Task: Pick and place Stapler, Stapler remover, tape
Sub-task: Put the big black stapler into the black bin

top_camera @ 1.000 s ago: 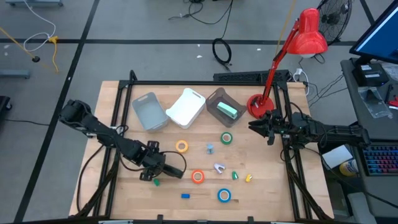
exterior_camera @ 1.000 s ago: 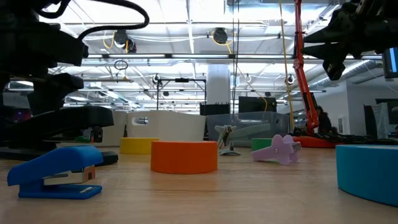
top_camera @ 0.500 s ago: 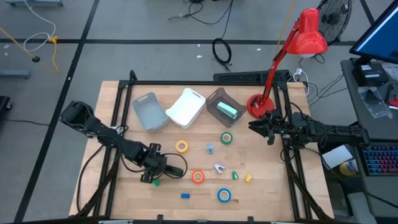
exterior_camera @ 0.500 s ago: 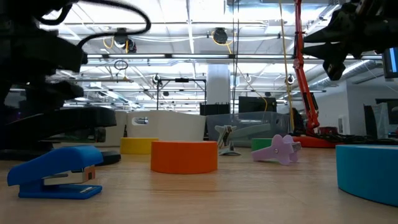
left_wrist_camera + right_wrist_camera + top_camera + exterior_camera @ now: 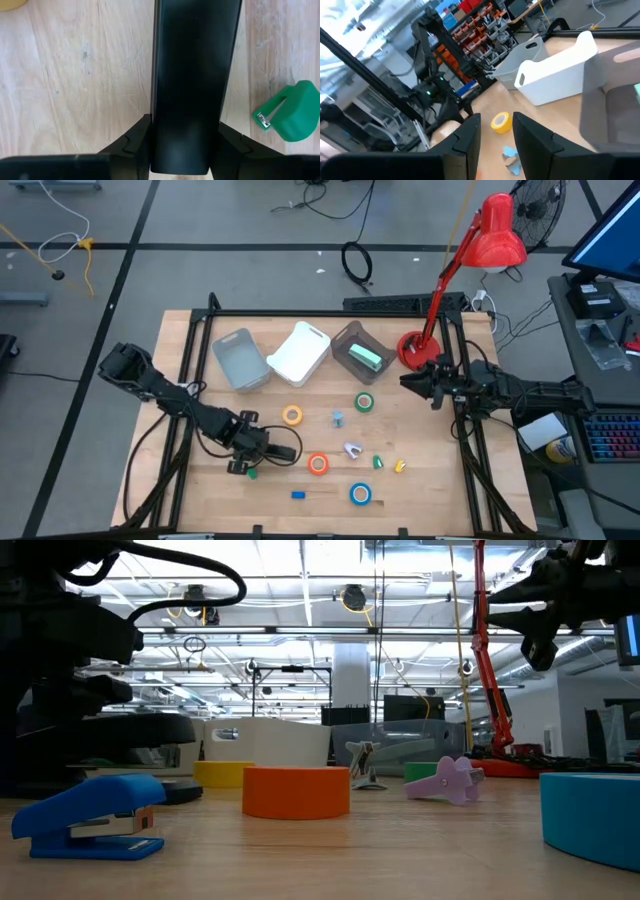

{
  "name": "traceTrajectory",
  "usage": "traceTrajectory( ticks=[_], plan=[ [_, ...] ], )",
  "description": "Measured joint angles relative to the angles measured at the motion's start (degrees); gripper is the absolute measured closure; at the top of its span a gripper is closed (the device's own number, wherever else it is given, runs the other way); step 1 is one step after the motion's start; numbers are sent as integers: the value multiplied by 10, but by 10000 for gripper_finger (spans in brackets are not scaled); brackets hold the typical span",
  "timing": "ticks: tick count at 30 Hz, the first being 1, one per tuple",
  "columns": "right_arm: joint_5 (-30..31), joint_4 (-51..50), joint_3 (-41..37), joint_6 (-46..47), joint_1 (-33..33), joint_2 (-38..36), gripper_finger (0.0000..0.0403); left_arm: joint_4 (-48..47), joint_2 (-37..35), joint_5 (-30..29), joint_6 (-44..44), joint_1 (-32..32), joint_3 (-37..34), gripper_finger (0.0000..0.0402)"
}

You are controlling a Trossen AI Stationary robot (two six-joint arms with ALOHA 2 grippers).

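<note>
1. Fingers (image 5: pixel 131 145) of the left gripper (image 5: pixel 268 452) sit low over the wooden table (image 5: pixel 200 510) and close against both long sides of the long black stapler (image 5: pixel 195 75), which runs straight out between and past them.
2. Just to one side of those fingers lies a small green plastic stapler (image 5: pixel 292 112), apart from the black one.
3. Beyond the fingertips, nearest first, come the yellow tape roll and the orange tape roll. Farther off are the lilac claw-shaped staple remover (image 5: pixel 352 449), the blue tape roll (image 5: pixel 360 494) and the green tape roll (image 5: pixel 364 402).
4. A small blue stapler (image 5: pixel 90 815) rests flat on the table, near the fingers on the orange roll's side.
5. Well beyond the fingers stand three open bins side by side: light grey (image 5: pixel 240 360), white (image 5: pixel 300 352) and dark grey (image 5: pixel 360 352).
6. Over at the table's far edge the right gripper (image 5: pixel 432 385) hangs in the air beside the red desk lamp (image 5: pixel 470 260), its fingers (image 5: pixel 465 142) a little apart with nothing between them.
</note>
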Motion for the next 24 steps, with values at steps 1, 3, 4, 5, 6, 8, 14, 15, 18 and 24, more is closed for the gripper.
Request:
traceTrajectory(
  ticks=[1,3,4,5,6,8,14,15,18,24],
  plan=[
    [1,5,0,9,0,0,298,0,0,0,0,0,0,258],
    [1,15,0,30,0,0,298,-6,1,0,0,1,4,258],
    [1,22,0,35,0,0,298,-13,2,0,-2,3,9,258],
    [1,32,0,40,0,0,298,-22,3,1,-4,5,15,258],
    [1,42,0,47,0,1,298,-34,3,0,-3,8,22,258],
    [0,58,0,55,0,3,298,-52,3,-2,0,18,36,258],
    [-4,85,0,41,0,24,298,-95,3,-4,14,45,82,258],
    [-4,88,0,35,0,31,298,-101,3,-4,18,49,91,258],
    [-15,99,0,9,1,54,298,-131,3,-8,23,62,123,258],
    [-21,177,0,-43,1,127,298,-215,2,-19,29,95,210,258]
  ],
)
